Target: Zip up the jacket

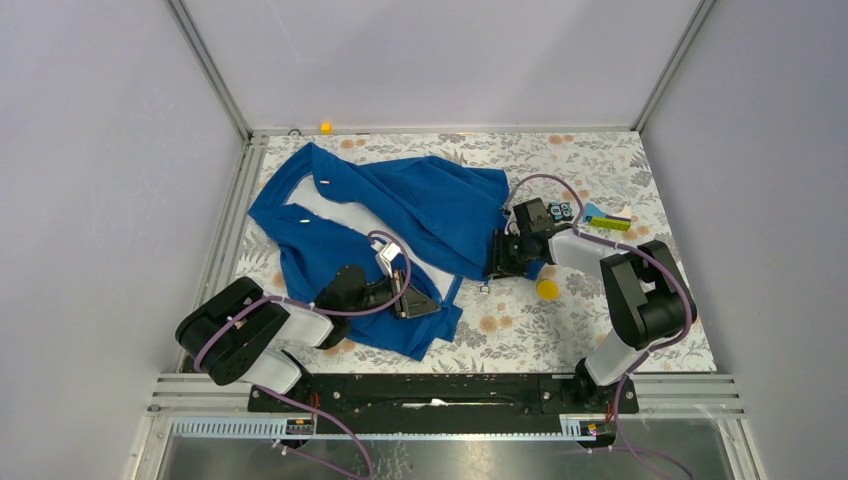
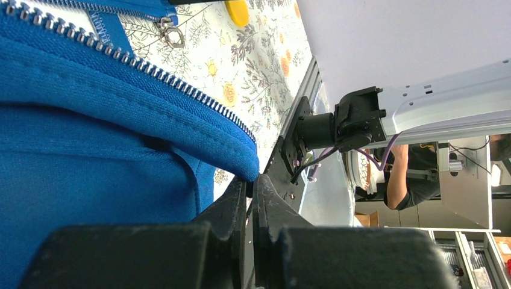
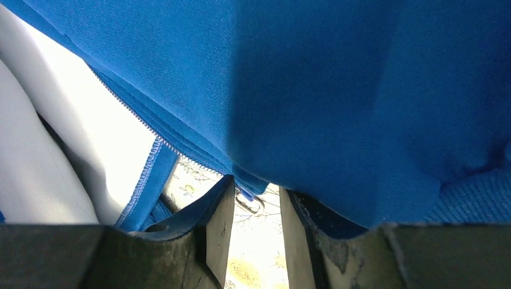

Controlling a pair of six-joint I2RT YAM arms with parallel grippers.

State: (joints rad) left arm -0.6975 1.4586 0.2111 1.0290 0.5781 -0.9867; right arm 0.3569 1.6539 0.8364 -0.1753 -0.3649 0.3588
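The royal-blue jacket (image 1: 420, 205) lies open on the floral table, white lining up at the left. My left gripper (image 1: 425, 300) is at its near front hem. In the left wrist view the gripper (image 2: 251, 180) is shut on the hem corner of the jacket (image 2: 90, 132), with the zipper teeth (image 2: 150, 69) running above it. My right gripper (image 1: 492, 268) is at the other front edge. In the right wrist view it (image 3: 256, 192) is open under draped blue fabric (image 3: 337, 90), with a silvery pull (image 3: 252, 203) between its fingers.
A yellow ball (image 1: 547, 289) lies just right of my right gripper and shows in the left wrist view (image 2: 238, 9). Small blue and yellow-green items (image 1: 605, 218) lie at the far right. A metal rail (image 1: 450, 382) runs along the near table edge.
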